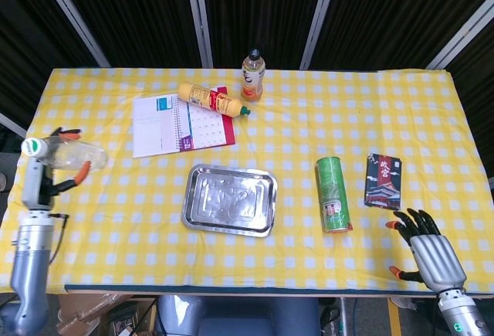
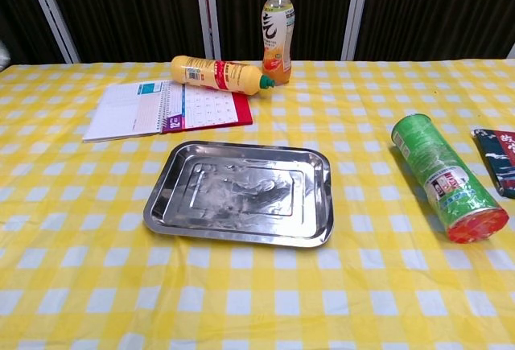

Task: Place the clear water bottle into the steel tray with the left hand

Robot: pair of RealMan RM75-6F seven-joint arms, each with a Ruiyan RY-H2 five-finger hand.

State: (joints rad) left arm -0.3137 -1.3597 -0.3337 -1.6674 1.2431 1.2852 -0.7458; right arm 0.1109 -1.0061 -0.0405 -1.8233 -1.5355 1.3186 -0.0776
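Here the left hand grips the clear water bottle at the far left of the head view, over the desk edge, well apart from the steel tray at lower centre. To do the carry well, I would swing it rightward, keep it level, and lower it inside the tray's rim before letting go. The bottle lies tilted, transparent, with a white cap at its left end. The right hand, lower right, is spread and holds nothing.
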